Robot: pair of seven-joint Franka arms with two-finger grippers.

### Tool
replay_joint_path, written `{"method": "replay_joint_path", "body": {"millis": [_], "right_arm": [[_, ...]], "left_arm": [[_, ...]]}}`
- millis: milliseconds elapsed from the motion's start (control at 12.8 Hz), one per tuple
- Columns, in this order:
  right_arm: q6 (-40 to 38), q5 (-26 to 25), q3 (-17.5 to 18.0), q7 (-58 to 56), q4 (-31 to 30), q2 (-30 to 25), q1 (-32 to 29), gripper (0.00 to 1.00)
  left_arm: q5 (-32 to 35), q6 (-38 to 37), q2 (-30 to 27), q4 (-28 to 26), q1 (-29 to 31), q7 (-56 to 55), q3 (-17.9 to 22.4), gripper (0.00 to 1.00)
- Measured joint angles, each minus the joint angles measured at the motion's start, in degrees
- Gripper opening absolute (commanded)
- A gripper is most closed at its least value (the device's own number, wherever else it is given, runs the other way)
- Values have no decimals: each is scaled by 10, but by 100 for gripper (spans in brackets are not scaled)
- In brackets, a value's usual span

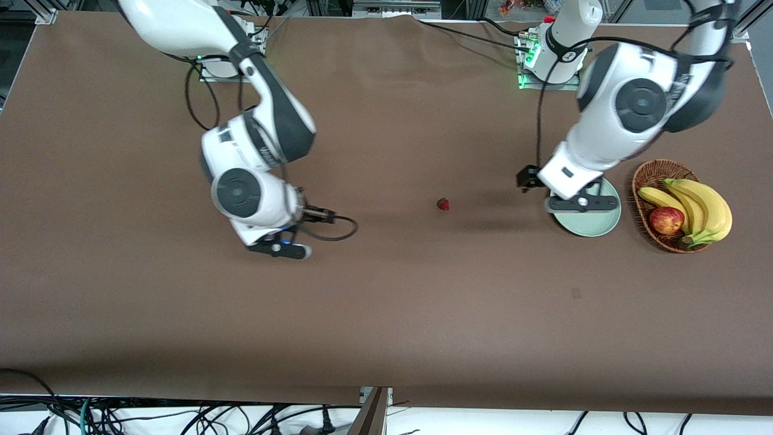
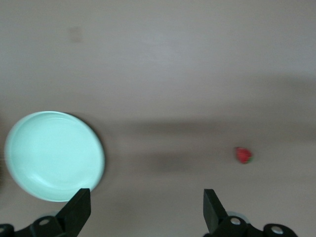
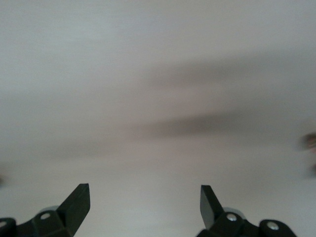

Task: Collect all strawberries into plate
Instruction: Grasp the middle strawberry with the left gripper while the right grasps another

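Both tools stand wide with nothing between their fingers. My left tool (image 2: 145, 210) hangs over the tabletop (image 1: 386, 314) at the edge of the plate (image 1: 595, 225), toward the left arm's end; in the left wrist view its two dark fingers (image 2: 79, 207) frame bare surface, with the plate just beside one of them. My right tool (image 3: 143, 207) hangs well above the tabletop toward the right arm's end, and the right wrist view shows only blurred brown surface between its fingers (image 3: 79, 200).

One strawberry (image 1: 443, 204) lies on the tabletop between my two tools, well apart from each, closer to the left tool and the plate than to the right tool. It sits about level with the plate as seen from the front camera. The left wrist view catches it too, as a small red spot with a touch of green. I can find only this one berry.

A plain brown cover spreads over the whole tabletop. Metal framing runs along the edge where my bases stand, and loose cables lie below the edge nearest the front camera.

What shows of the pale mint plate is bare, though my left arm hides part of it in the front view. Beside it, closer to the left arm's end, a wicker basket (image 1: 644, 181) holds a bunch of bananas (image 1: 700, 208) and a red apple (image 1: 667, 220).
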Motion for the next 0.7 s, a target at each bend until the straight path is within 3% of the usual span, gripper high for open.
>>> {"method": "replay_joint_path", "body": {"millis": [390, 702], "right_arm": [[76, 0, -139, -292, -206, -66, -4, 99], [222, 0, -151, -330, -356, -84, -2, 98]], "left_arm": [[0, 97, 74, -6, -3, -111, -87, 100], [8, 155, 144, -9, -31, -147, -96, 100]]}}
